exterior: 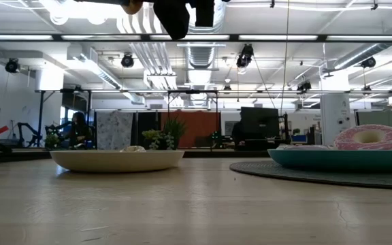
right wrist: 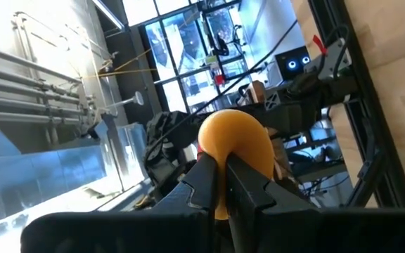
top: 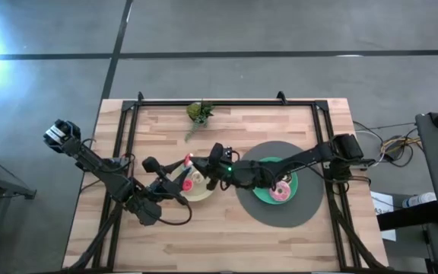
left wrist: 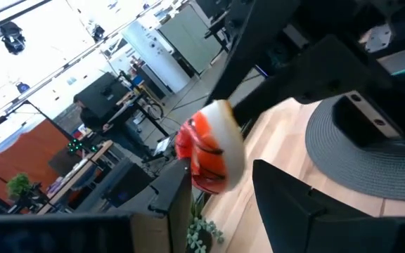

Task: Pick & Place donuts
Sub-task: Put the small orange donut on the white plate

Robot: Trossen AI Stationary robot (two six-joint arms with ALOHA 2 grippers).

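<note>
My left gripper (top: pixel 181 170) hovers over the beige plate (top: pixel 201 195), part open around a red and white mini donut (left wrist: pixel 209 149). My right gripper (top: pixel 219 169) hangs just to its right, between the two plates, shut on the same donut (right wrist: pixel 236 144). Both are raised well above the table and show only at the top edge of the low view. A pink donut (top: pixel 282 190) lies flat on the teal plate (exterior: pixel 332 158). A small cream piece (exterior: pixel 133 148) rests in the beige plate (exterior: pixel 118 160). My left gripper (left wrist: pixel 220 172) does not yet hold the red mini donut; its lower rim (left wrist: pixel 201 179) is between the two open fingers. One finger (left wrist: pixel 173 188) lies against it; the other finger's contact is not plain. The donut stands on edge, lifted clear of the plate. My right gripper (right wrist: pixel 222 165) pinches the same donut's rim (right wrist: pixel 223 158) between the two fingertips, which are nearly closed together. The donut stands up beyond the fingertips, lifted clear of the table.
The teal plate sits on a round grey mat (top: pixel 310 209) at the table's right. A small green plant (top: pixel 198 113) stands near the far edge. A dark frame (top: pixel 226 101) runs along the far edge and both sides. Bare wood lies along the near edge.
</note>
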